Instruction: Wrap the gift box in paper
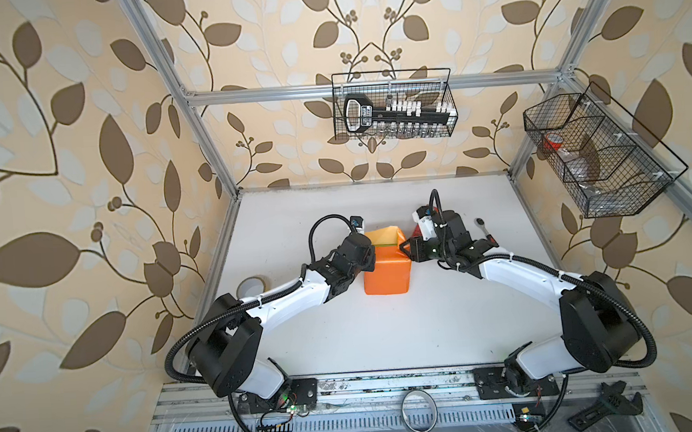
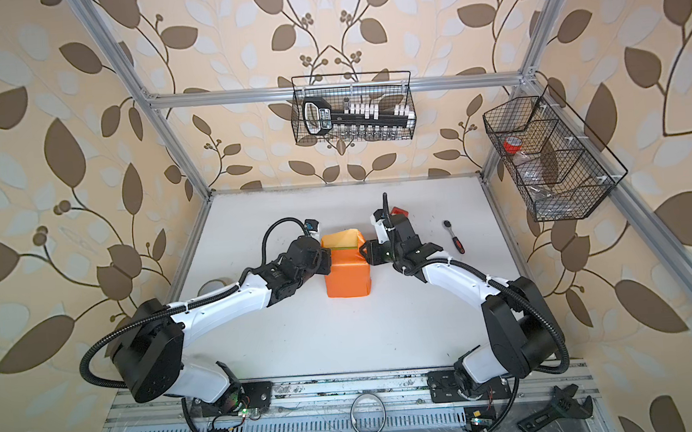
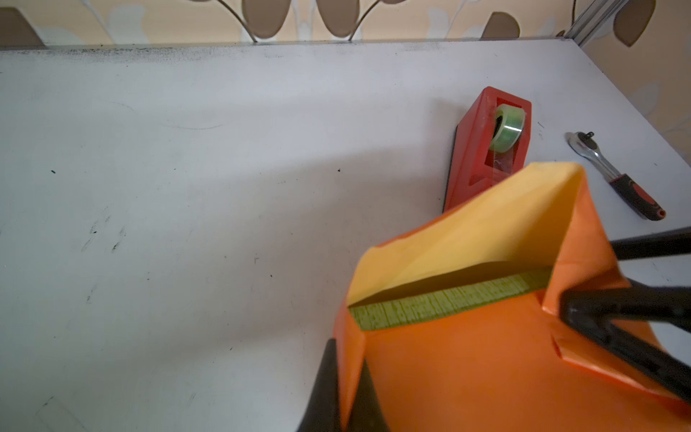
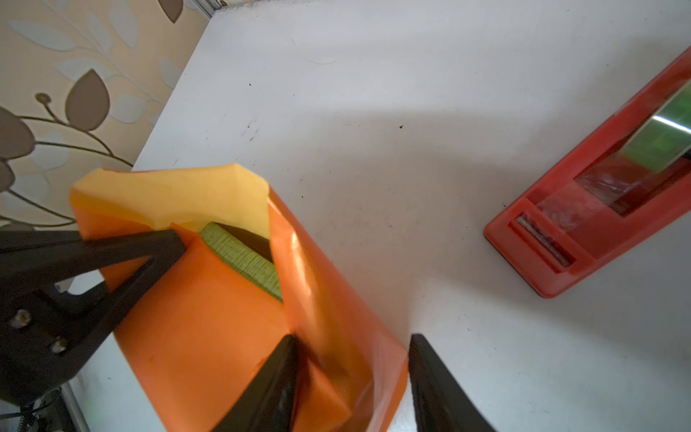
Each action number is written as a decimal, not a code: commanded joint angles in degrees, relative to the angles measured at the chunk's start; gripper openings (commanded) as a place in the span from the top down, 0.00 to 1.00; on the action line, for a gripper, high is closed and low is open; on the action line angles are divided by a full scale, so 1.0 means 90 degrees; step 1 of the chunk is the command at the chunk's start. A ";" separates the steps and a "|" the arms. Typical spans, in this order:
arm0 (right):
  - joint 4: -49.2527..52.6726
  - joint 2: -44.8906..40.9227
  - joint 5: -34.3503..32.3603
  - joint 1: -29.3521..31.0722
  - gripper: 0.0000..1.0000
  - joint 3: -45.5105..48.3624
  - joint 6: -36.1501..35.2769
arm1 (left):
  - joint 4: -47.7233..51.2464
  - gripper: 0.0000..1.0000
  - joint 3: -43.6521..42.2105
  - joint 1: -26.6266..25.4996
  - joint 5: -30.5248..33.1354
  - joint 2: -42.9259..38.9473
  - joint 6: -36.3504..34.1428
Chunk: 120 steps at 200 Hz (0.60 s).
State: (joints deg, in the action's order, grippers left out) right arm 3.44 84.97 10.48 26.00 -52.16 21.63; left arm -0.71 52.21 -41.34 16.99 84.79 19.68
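Left claw point(image 3: 347, 353) pinches the paper point(image 3: 467, 374); right claw point(image 4: 354, 336) gapes; gift box point(image 3: 448, 299) mostly hidden.

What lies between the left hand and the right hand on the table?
The gift box, wrapped in the orange paper, lies between the left hand and the right hand; both top views show it, its far end open.

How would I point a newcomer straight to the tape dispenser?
On the white table, find the orange paper bundle near the middle. Just past its far right corner, toward the back wall, sits the tape dispenser: a chunky red wedge holding a clear roll, unlike the slim chrome ratchet further right.
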 commanded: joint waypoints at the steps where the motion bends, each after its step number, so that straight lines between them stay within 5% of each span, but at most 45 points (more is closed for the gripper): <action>1: -0.0092 0.0222 -0.0067 -0.0056 0.50 -0.0031 -0.0048 | -0.0107 1.00 -0.0088 -0.0065 0.0070 -0.0201 -0.0081; 120: -0.1224 -0.0030 0.1656 -0.0572 0.40 0.0581 0.0745 | -0.0176 1.00 -0.0115 -0.0065 -0.0045 -0.0185 -0.0073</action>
State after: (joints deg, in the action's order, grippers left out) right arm -7.60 87.35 20.36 21.78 -48.10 26.87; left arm -1.72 51.88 -41.34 16.56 84.79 19.68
